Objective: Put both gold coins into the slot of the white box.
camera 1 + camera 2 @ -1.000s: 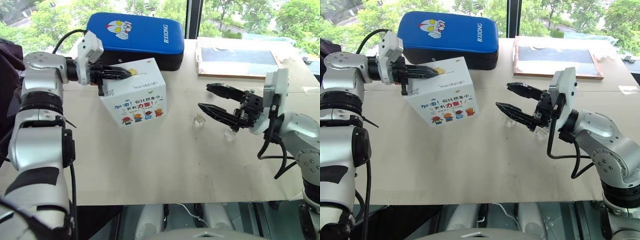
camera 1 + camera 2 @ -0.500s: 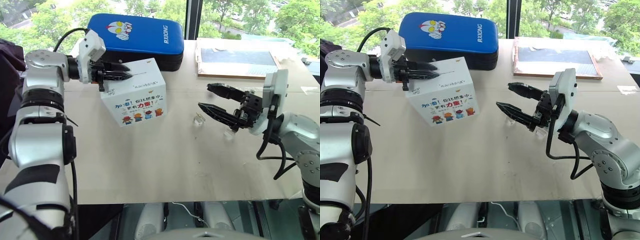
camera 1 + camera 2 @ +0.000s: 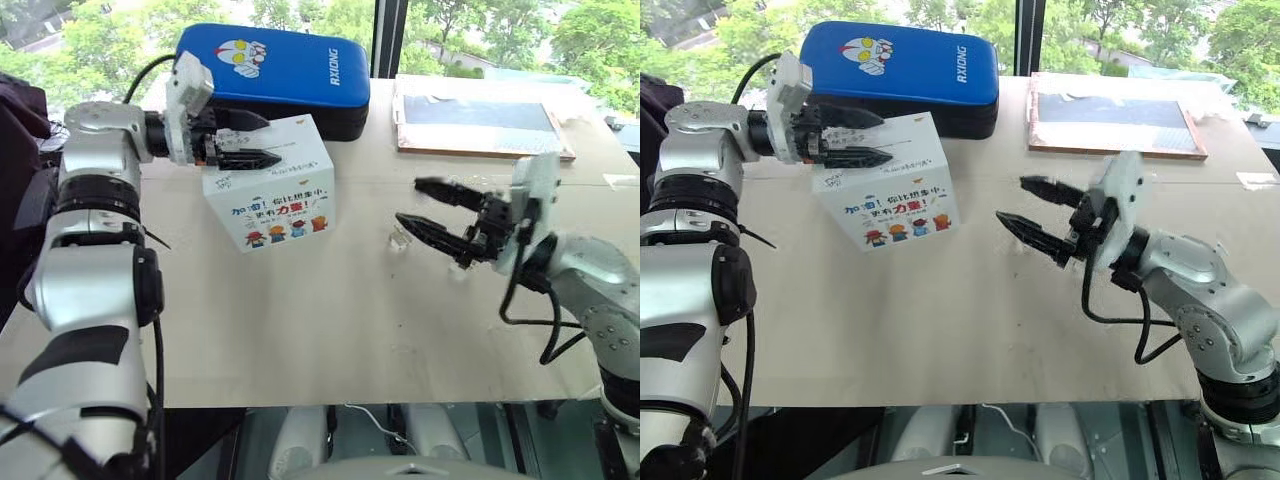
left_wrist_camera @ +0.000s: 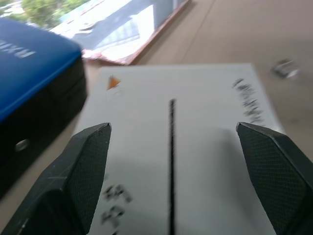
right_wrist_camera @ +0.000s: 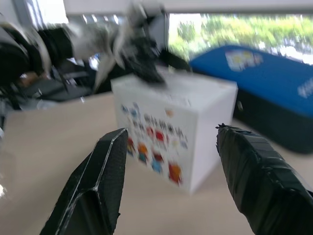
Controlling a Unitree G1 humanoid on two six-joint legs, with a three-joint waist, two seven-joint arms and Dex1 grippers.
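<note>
Remaining coin [image 3: 399, 239] on table [image 3: 330, 320] just left of right gripper [image 3: 427, 207], jaws spread, empty; left gripper [image 3: 262, 139] agape over white box [image 3: 270, 200].

Readable lettering on two things

The blue padded case [image 3: 272, 72] carries the white word "RXIONG" along its top, near the right end, beside a cartoon figure printed toward its left end. The white box [image 3: 272, 195] bears red and blue Chinese lettering on its front face, above a row of small colourful cartoon figures; the characters are too small to read with certainty, as is the fine dark print along its upper edge.
</note>
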